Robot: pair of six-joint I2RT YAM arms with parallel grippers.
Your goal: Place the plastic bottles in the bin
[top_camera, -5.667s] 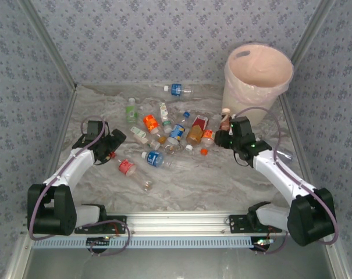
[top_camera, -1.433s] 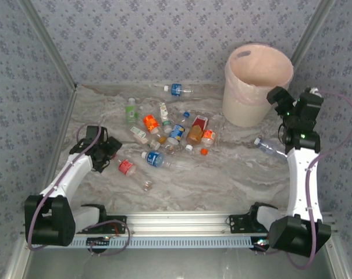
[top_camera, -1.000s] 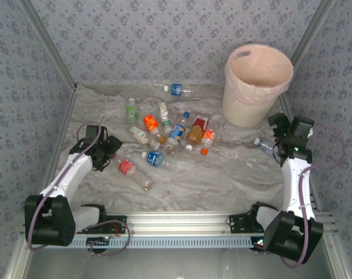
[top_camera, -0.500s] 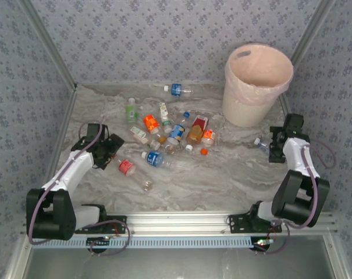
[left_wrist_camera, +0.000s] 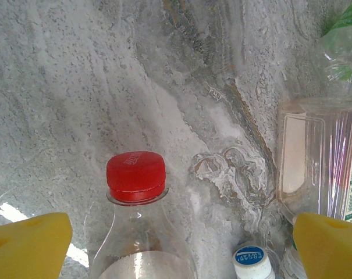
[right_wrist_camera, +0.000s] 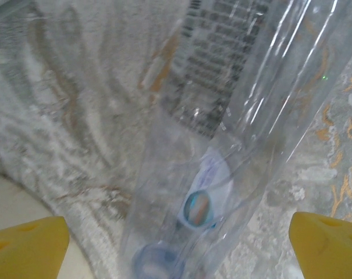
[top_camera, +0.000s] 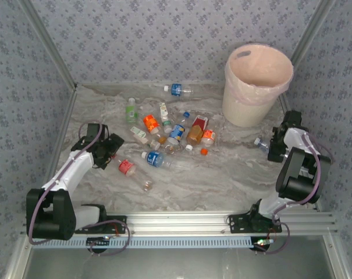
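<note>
Clear plastic bottle (left_wrist_camera: 139, 247) wears a red cap (left_wrist_camera: 136, 175).

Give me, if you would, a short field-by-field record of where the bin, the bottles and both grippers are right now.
bin: upright at the far right of the table, pink liner over its rim
bottle cluster: lying mid-table
blue-labelled bottle: alone at the far edge
left gripper: open, red-capped bottle between its fingertips
right gripper: open, clear bottle between its fingertips, near the bin's base
</note>
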